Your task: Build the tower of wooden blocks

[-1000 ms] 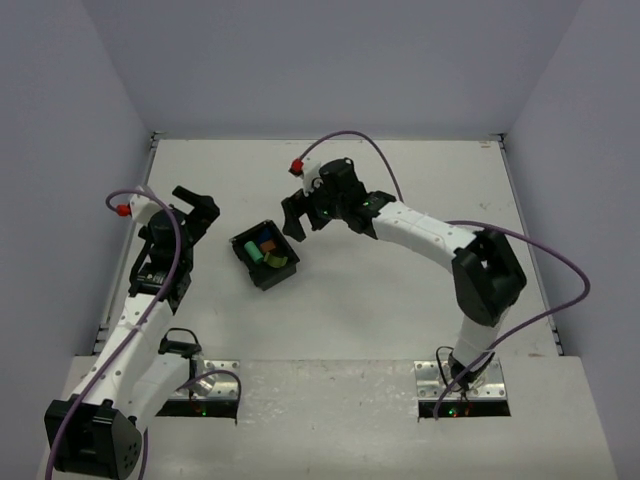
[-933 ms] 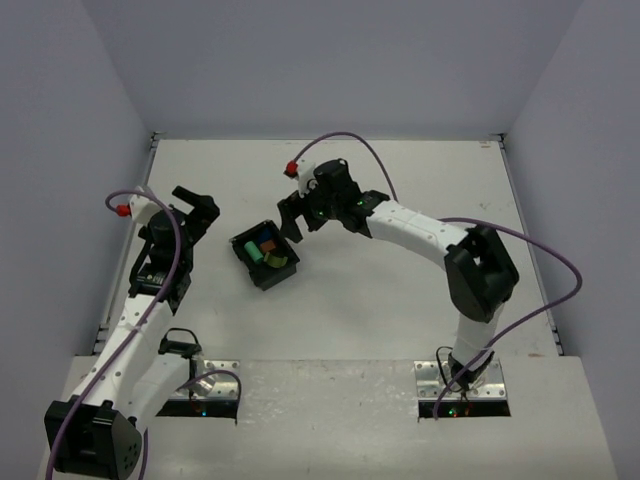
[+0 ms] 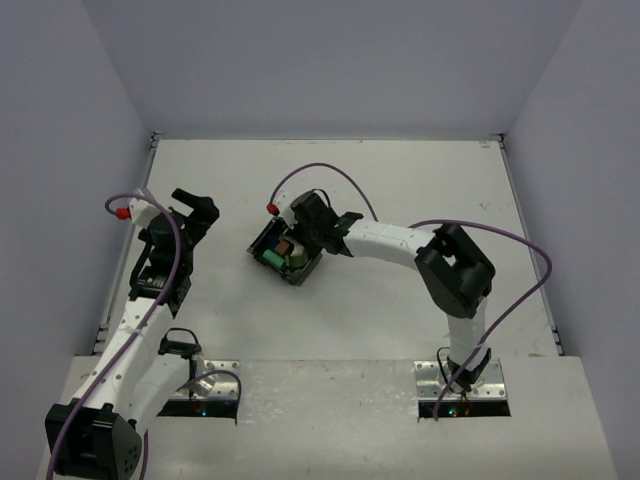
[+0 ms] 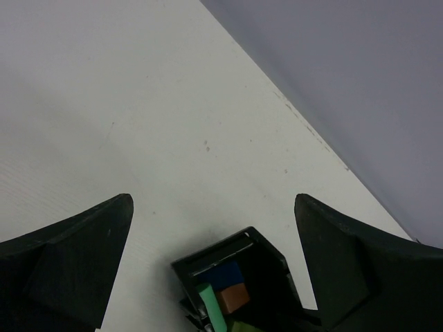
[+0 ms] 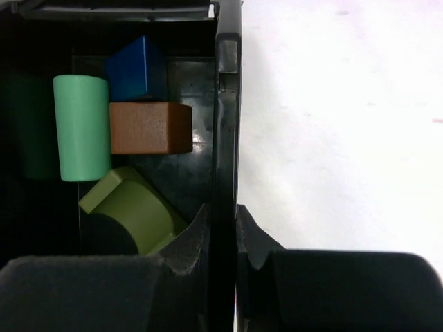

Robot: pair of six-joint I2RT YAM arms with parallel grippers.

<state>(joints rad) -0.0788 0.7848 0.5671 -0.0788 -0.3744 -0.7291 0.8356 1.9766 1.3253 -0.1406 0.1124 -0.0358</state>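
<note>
The right gripper (image 5: pixel 223 228) has its jaws closed on the right-hand wall of the black tray (image 5: pixel 227 124). One finger is inside the tray and the other outside, with the thin wall pinched between them. In the right wrist view all the blocks lie inside the tray, on the inner finger's side of that wall.

The olive block (image 5: pixel 131 207) is closest to the jaws, tilted and just beside the inner fingertip; whether it touches the finger cannot be told. Further in along the tray floor, the brown-orange block (image 5: pixel 149 128) lies near the clamped wall. The blue block (image 5: pixel 136 68) sits beyond it, toward the tray's far wall. The mint-green cylinder (image 5: pixel 82 128) lies on its side against the brown-orange block's other flank, deeper into the tray. The blocks are loose, side by side in one layer, so the wood block tower is not yet built. The tray's left part is in shadow and hard to read.

Outside the clamped wall there is white table (image 5: pixel 332 138).

The left gripper (image 4: pixel 212 204) has its jaws wide apart and holds nothing. In its wrist view the tray lies ahead of it between the two fingers, apart from both. From above, this gripper is well to the left of the tray.
</note>
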